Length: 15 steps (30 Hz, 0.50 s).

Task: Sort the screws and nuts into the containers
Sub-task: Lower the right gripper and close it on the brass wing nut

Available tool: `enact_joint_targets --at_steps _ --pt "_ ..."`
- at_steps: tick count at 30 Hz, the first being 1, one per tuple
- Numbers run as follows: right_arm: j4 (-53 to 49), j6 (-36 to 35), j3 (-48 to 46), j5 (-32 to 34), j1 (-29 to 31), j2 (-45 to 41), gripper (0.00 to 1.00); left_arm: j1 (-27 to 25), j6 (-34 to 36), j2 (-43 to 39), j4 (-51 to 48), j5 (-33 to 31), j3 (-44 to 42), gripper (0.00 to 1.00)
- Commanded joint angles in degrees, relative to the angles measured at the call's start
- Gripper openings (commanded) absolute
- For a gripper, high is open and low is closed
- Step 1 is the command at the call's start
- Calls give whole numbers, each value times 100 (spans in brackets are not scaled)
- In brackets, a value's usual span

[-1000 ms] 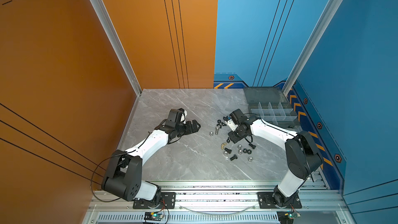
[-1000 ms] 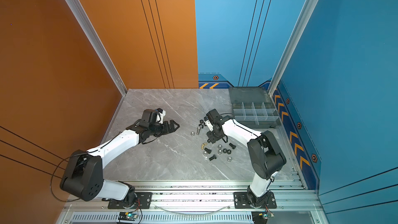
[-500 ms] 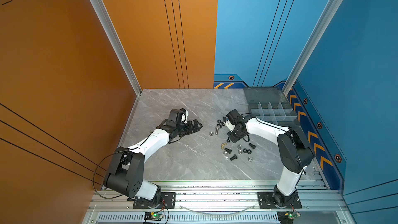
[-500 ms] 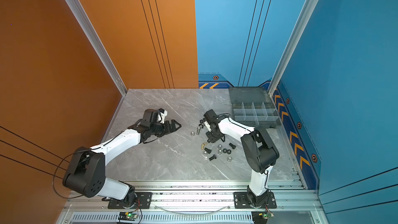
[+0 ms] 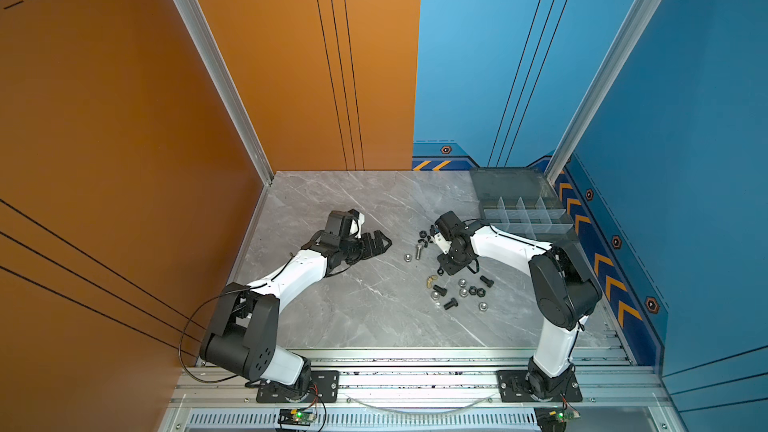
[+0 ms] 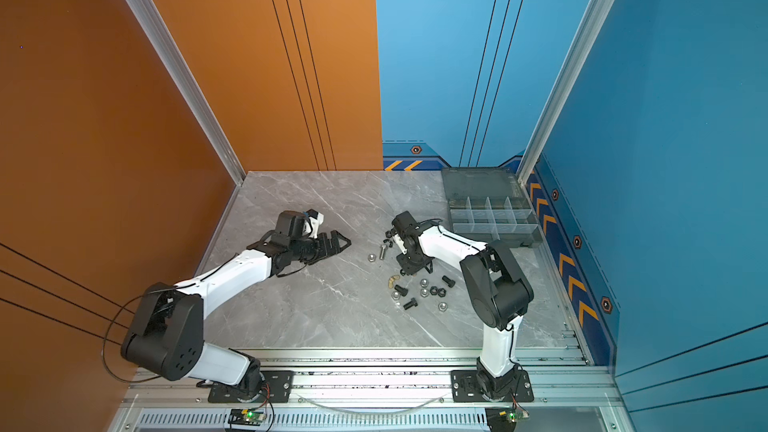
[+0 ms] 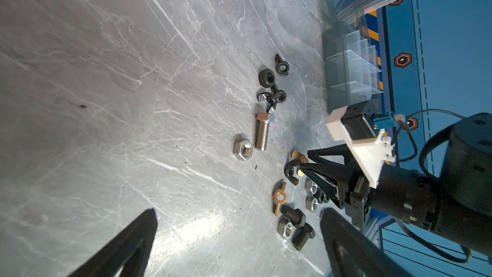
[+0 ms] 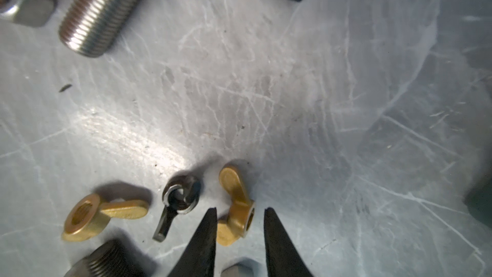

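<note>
In the right wrist view my right gripper [image 8: 239, 210] stands open, its two black fingers either side of a brass wing nut [image 8: 237, 219] on the marble floor, with a gap still showing on one side. Beside it lie a black wing nut [image 8: 181, 195] and a second brass wing nut [image 8: 87, 219]. In both top views the right gripper [image 5: 446, 270] [image 6: 409, 270] points down into the scattered screws and nuts. A silver bolt [image 5: 419, 250] and a silver nut [image 5: 408, 258] lie left of it. My left gripper [image 5: 380, 243] [image 7: 239, 214] is open and empty, raised above the floor.
The grey organiser box [image 5: 528, 218] [image 6: 490, 216], lid open, stands at the back right by the blue wall. Black bolts [image 5: 451, 304], silver nuts [image 5: 483, 306] and black nuts [image 5: 473, 291] lie in front of the right gripper. More black nuts [image 5: 424, 235] sit behind the silver bolt.
The right gripper's jaws have narrowed around the brass wing nut and the right arm has shifted slightly left. The left arm has barely moved.
</note>
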Motion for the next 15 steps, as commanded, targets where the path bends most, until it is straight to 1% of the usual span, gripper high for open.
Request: enact_joint_targets --at_steps 1,15 --pt "-242 131 77 122 10 80 32 44 -87 4 140 230 -69 98" --pt "-195 268 70 115 -50 187 28 37 -137 2 62 293 -71 98"
